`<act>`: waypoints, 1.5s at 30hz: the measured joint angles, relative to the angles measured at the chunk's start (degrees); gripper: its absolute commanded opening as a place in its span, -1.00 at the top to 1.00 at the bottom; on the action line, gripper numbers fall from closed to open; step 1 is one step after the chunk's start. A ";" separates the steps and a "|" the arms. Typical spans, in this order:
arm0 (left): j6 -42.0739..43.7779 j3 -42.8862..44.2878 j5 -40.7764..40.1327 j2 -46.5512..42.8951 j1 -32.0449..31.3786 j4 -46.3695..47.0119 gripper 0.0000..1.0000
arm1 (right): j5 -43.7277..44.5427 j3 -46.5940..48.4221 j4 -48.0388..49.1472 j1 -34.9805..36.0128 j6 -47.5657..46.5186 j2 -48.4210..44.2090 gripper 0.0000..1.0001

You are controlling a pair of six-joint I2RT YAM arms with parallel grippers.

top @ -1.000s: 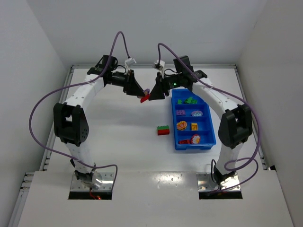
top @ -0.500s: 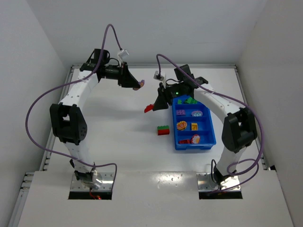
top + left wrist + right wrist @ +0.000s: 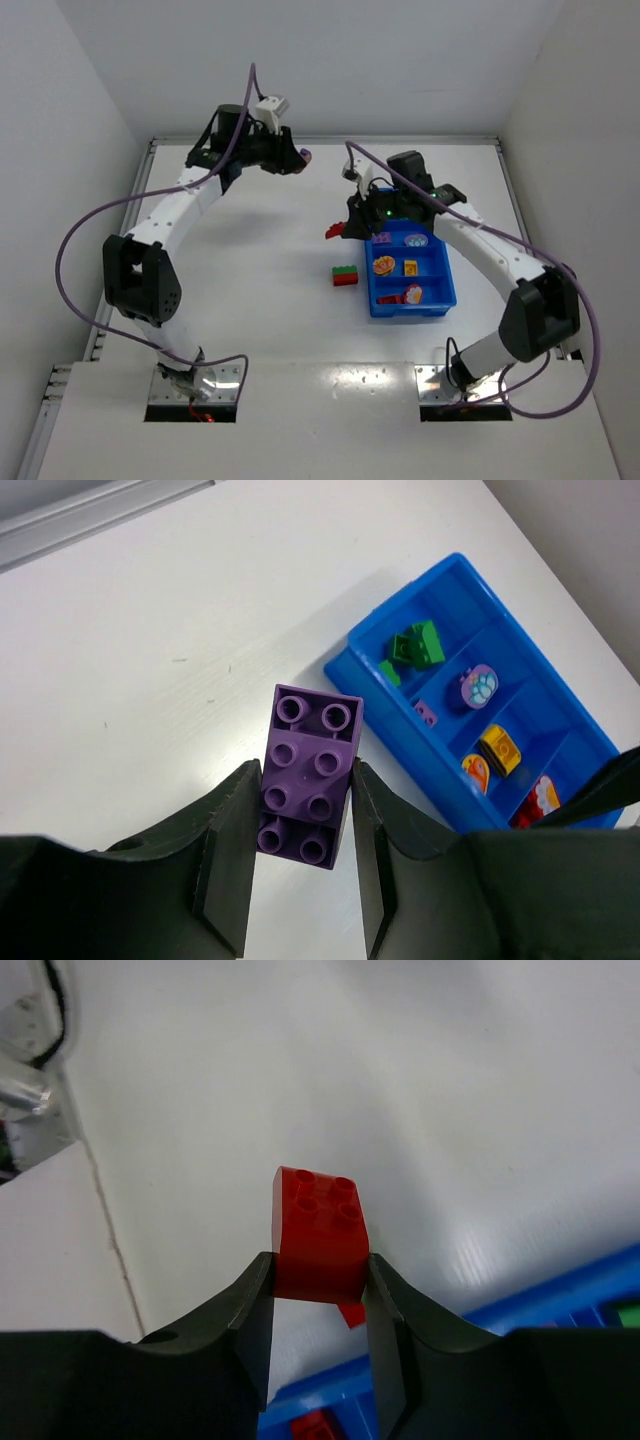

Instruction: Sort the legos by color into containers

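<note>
My left gripper is shut on a purple lego, held high over the table's far left-centre; from above that purple lego shows at the fingertips. My right gripper is shut on a red lego, and overhead this red lego hangs just left of the blue tray. The tray's compartments hold green, purple, yellow and red pieces. A red-and-green lego lies on the table left of the tray.
White walls close in the table on three sides. A metal rail runs along the left edge. Purple cables loop above both arms.
My left gripper swung back with the purple lego. My right gripper carried the red lego rightward to the tray's left edge.
</note>
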 measured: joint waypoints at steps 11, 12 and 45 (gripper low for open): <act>-3.45 6.21 -6.14 8.09 -11.10 -1.44 1.00 | 19.04 -13.57 1.20 -3.08 9.66 -18.60 1.00; -3.43 6.67 -5.81 9.09 -11.74 -1.62 1.00 | 19.65 -14.12 0.42 -3.54 9.77 -19.91 1.00; -2.14 19.65 -1.66 25.79 -26.67 -4.76 1.00 | 29.03 -13.40 -34.49 -9.81 -9.20 -33.99 1.00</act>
